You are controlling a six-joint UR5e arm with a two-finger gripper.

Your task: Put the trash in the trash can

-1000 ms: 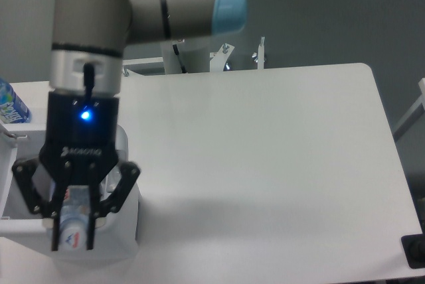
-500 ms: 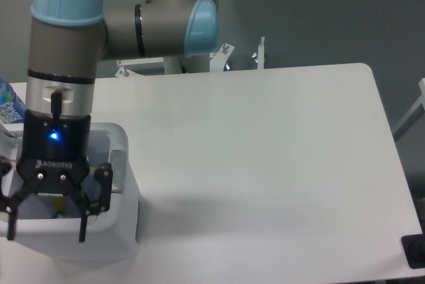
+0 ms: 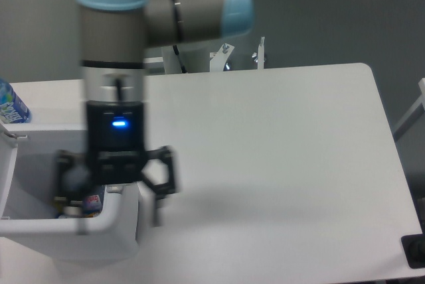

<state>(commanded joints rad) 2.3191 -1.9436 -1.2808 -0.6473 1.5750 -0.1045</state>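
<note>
The trash can (image 3: pixel 73 225) is a white bin standing at the table's front left corner. Inside it, against the right wall, lies a piece of trash, a clear bottle with a pink-red label (image 3: pixel 93 203); only part of it shows. My gripper (image 3: pixel 118 221) hangs open and empty over the bin's right rim, blurred by motion. Its left finger is above the bin's inside and its right finger is outside the wall, above the table. The arm hides part of the bin's interior.
A bottle with a blue label (image 3: pixel 11 103) stands at the far left edge behind the bin. The bin's white lid (image 3: pixel 6 164) stands up along its left side. The white table (image 3: pixel 279 164) stretches right, ending at a rounded corner.
A second ago my gripper held the bottle over the bin. It opened and the bottle dropped inside. The empty gripper has since swung right, over the bin's right rim.
</note>
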